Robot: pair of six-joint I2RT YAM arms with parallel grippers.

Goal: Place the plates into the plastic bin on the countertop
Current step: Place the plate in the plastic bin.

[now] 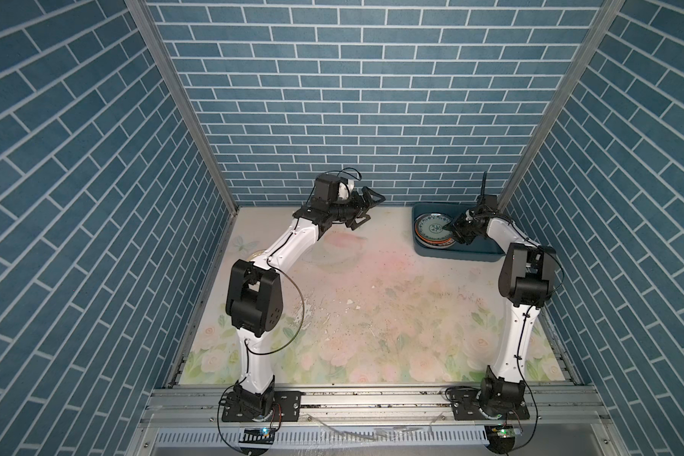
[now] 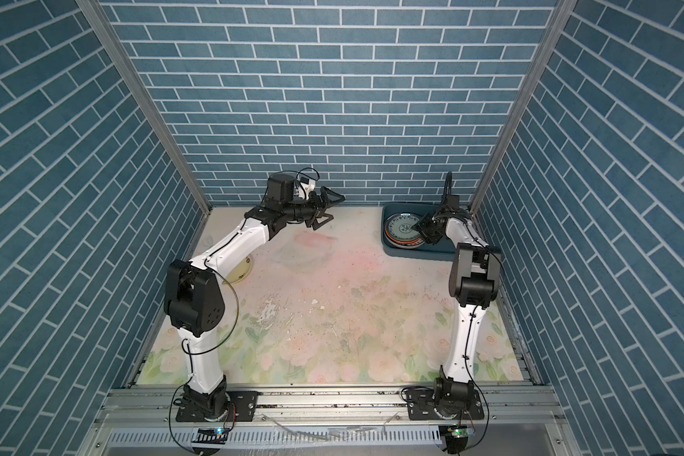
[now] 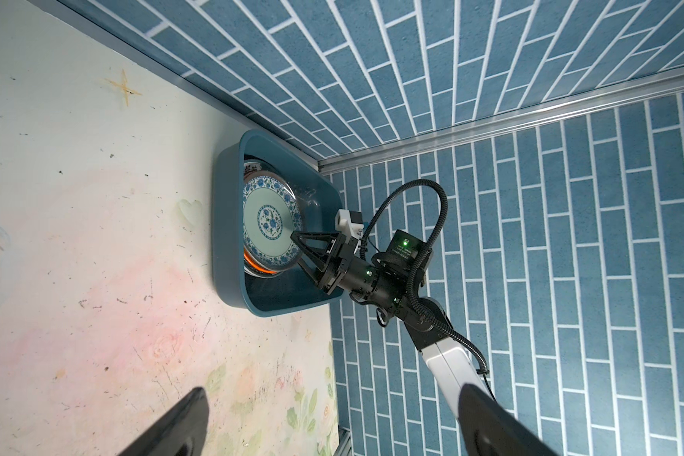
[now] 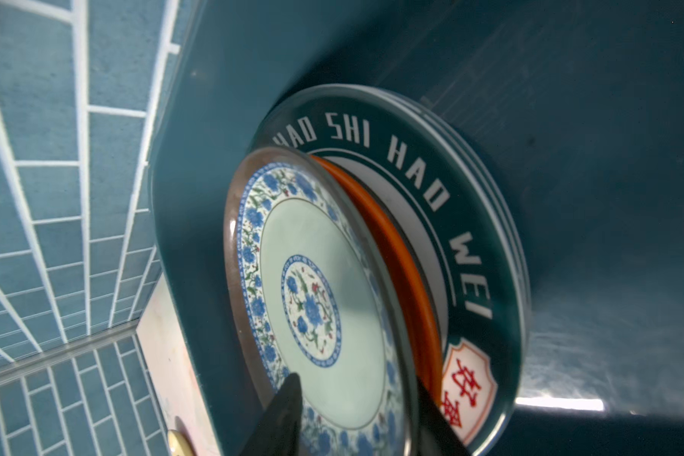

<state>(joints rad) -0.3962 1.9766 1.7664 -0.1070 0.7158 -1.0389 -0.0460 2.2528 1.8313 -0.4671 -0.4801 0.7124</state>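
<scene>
far left, 1 cream-yellow plate (image 2: 241, 273) lies on the countertop (image 2: 332, 316), half hidden under the left arm, not yet binned. the left gripper (image 1: 374, 208) hangs empty, jaws wide. in the plastic bin (image 1: 470, 254) the celadon plate (image 1: 433, 229) tops an orange plate (image 4: 407, 276) and lettered white plates (image 4: 470, 237). the right gripper (image 3: 297, 252) straddles the celadon rim, jaws parted, not clamping.

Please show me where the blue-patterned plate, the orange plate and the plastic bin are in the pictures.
blue-patterned plate (image 3: 271, 221): left wrist view, on its central medallion.
orange plate (image 4: 413, 292): right wrist view, on its exposed rim.
plastic bin (image 1: 466, 254): in a top view, on its near wall.
</scene>
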